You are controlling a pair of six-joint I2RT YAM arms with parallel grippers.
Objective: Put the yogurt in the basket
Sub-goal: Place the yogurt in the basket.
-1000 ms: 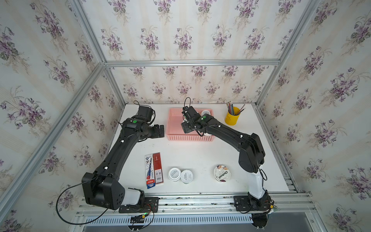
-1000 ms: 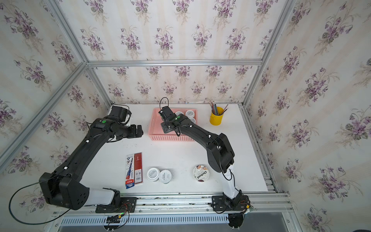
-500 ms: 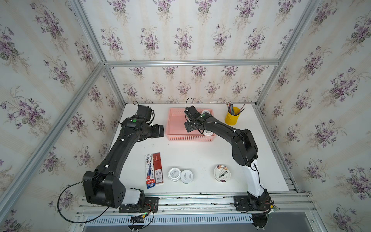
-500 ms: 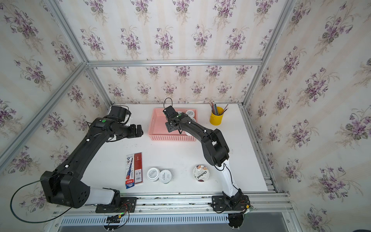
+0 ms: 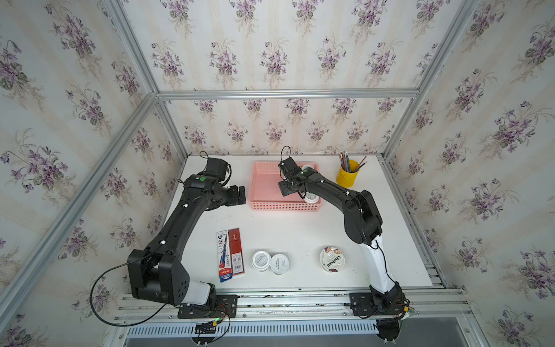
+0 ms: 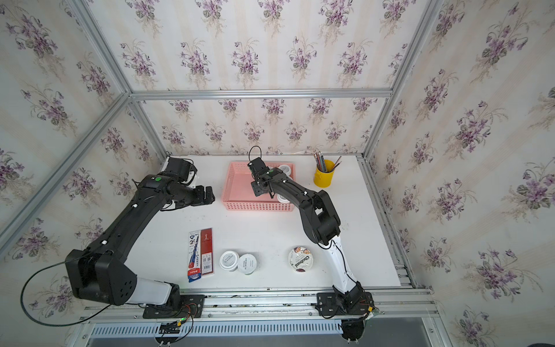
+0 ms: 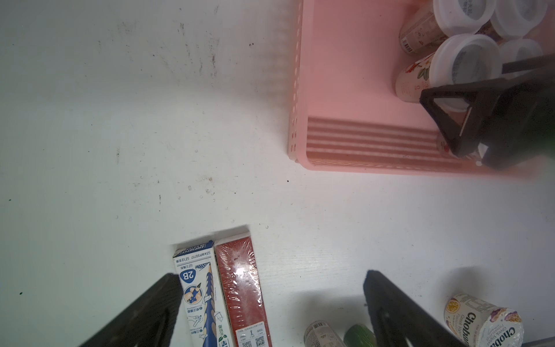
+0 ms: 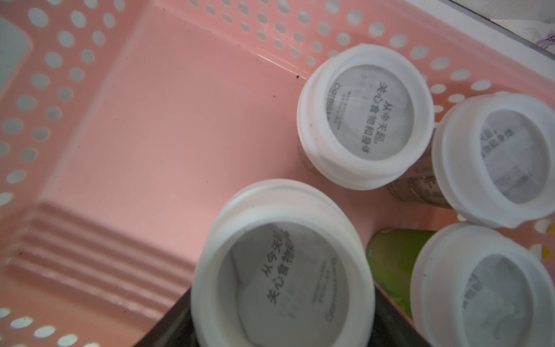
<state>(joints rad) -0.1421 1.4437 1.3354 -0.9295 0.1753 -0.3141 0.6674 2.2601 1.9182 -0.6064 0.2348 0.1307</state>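
Note:
The pink basket (image 5: 265,186) (image 6: 237,186) stands at the back of the table. My right gripper (image 5: 304,194) (image 8: 283,312) reaches down into it, shut on a white-lidded yogurt cup (image 8: 283,270) (image 5: 311,198) near the middle of the basket. Three more cups (image 8: 365,117) (image 8: 495,159) (image 8: 480,288) stand in the basket beside it. On the table in front, two small yogurt cups (image 5: 261,260) (image 5: 279,263) touch, with the flat Chobani cup (image 5: 332,260) to their right. My left gripper (image 5: 240,195) (image 7: 271,273) hangs open and empty just left of the basket.
A blue pencil box (image 5: 224,255) and a red box (image 5: 235,251) lie side by side left of the two cups. At the back right stands a yellow pencil cup (image 5: 347,175). Walls close the table on three sides.
My right arm has drawn its elbow in and the gripper has shifted slightly inside the basket, still holding the cup. The left arm has barely moved.

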